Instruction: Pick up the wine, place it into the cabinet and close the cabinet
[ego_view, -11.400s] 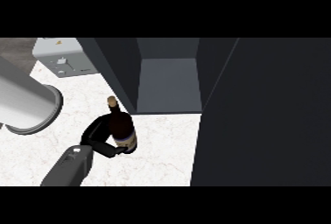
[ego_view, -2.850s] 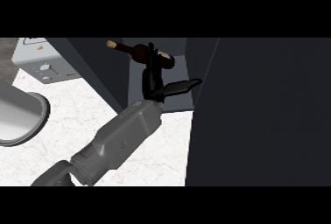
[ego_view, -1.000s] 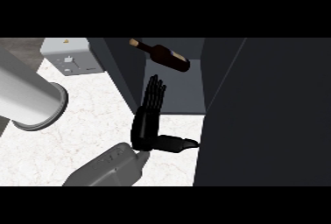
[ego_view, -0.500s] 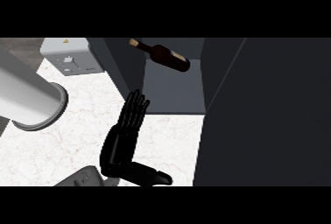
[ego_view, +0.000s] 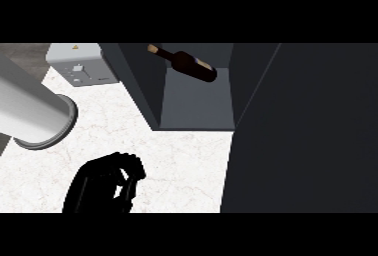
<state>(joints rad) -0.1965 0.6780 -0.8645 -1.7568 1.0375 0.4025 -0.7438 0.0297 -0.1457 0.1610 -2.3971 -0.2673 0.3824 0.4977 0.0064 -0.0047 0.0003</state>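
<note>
Change since earlier: hand has pulled back out of the cabinet to the near counter, and its straight fingers have curled in; the wine stays put.
Far left: a grey cylinder (ego_view: 33, 117) stands upright on the marble counter (ego_view: 177, 155), with a small toaster-like box (ego_view: 80, 65) beyond it.
Near left: one black hand (ego_view: 100, 185) hovers low over the counter, fingers folded into a fist, holding nothing; it likely belongs to the left arm.
Centre, far: the wine (ego_view: 186, 64) lies tilted inside the open cabinet (ego_view: 196, 107), neck pointing far-left.
Right: the dark cabinet door (ego_view: 303, 130) stands open, near edge towards the viewer.
Step in hand: closing the cabinet; best reach round the door's outer face and push it leftward in a smooth arc.
</note>
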